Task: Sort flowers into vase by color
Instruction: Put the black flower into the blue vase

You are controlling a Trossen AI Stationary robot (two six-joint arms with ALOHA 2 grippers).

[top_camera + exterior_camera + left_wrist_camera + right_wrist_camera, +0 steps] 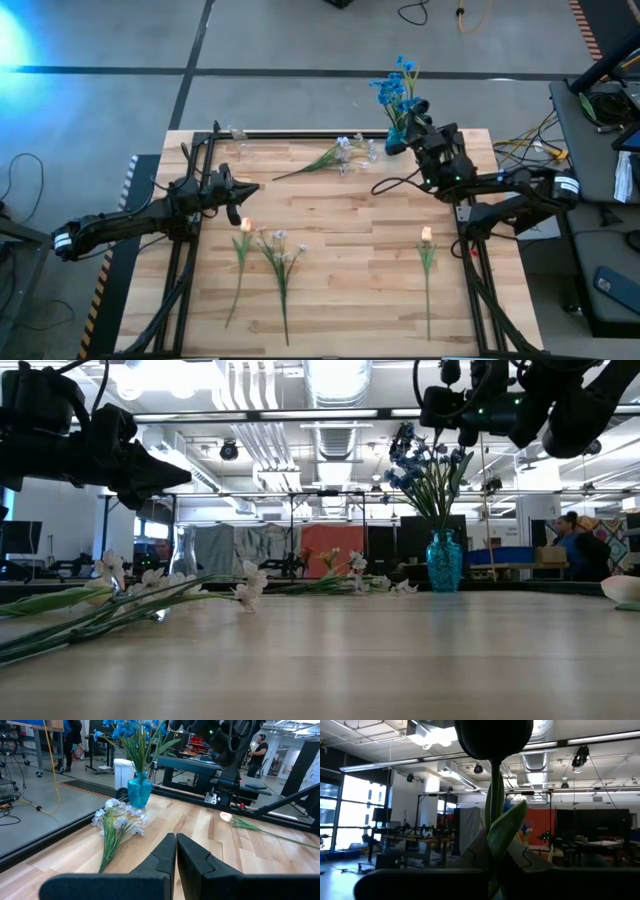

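A blue vase (398, 133) (444, 563) (139, 791) stands at the table's far edge and holds blue flowers (397, 85). My right gripper (400, 143) (494, 870) is up beside them, shut on a flower with a tulip-like bud (492, 737). A clear glass vase (185, 563) stands at the far left. Flat on the wood lie a white-lilac spray (340, 155) (116, 822), a peach tulip (243, 238), another white-lilac stem (280, 255) and a second peach tulip (426, 245) (227, 817). My left gripper (255, 188) (176, 855) hovers shut and empty above the table's left half. My right gripper pinches the flower's stem (493, 847) between its two fingers, a little below the bud. A green leaf (507, 832) stands just above the fingers. The flower is lifted clear of the table, and its bud rises above the fingers. The lower stem is hidden by the gripper.
Black frame rails (190, 250) run along the table's left, right and far edges. Cables (520, 150) lie past the right edge. Bare wood (350, 260) lies between the two groups of lying flowers. A person (572, 545) sits in the room beyond the table.
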